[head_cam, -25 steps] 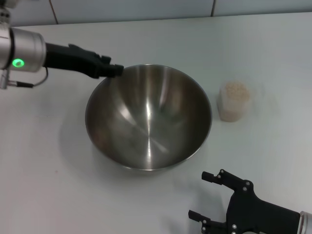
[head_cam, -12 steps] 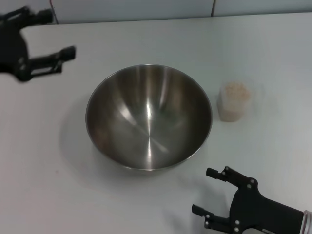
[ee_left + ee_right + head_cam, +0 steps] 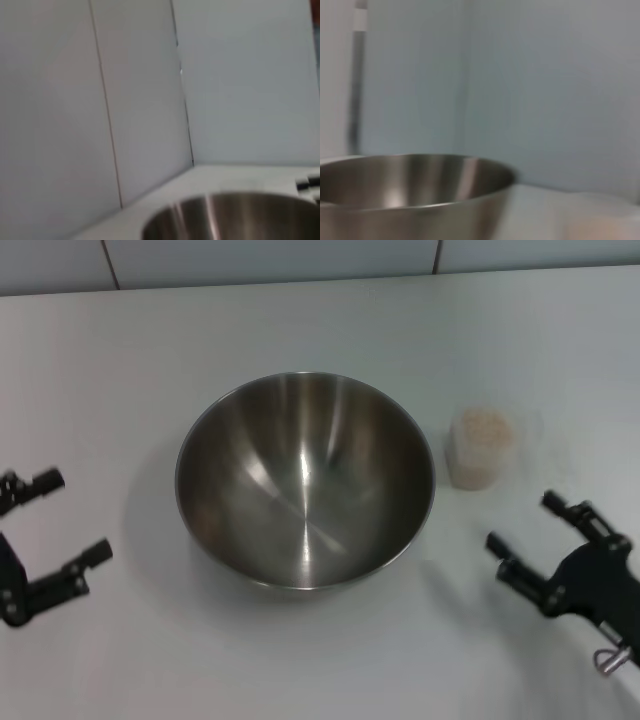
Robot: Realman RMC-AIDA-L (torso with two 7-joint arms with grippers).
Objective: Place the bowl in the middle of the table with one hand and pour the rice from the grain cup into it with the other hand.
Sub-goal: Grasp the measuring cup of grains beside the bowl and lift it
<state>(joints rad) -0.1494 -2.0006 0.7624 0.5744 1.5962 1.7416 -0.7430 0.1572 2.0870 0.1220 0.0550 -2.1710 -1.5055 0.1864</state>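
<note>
Grippers, L [image 3: 62, 520] & R [image 3: 530, 522], wide open, empty, flanking bowl [image 3: 305, 480].

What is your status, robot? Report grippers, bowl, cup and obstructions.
Left gripper open, empty, left of bowl. Right gripper open, empty, near grain cup. Rice unpoured, bowl empty mid-table. Nothing obstructing.

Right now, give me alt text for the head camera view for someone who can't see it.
A large empty steel bowl sits mid-table, with a small clear grain cup full of rice standing upright just to its right, not touching. The left gripper and right gripper hover open at the near corners, holding nothing.
</note>
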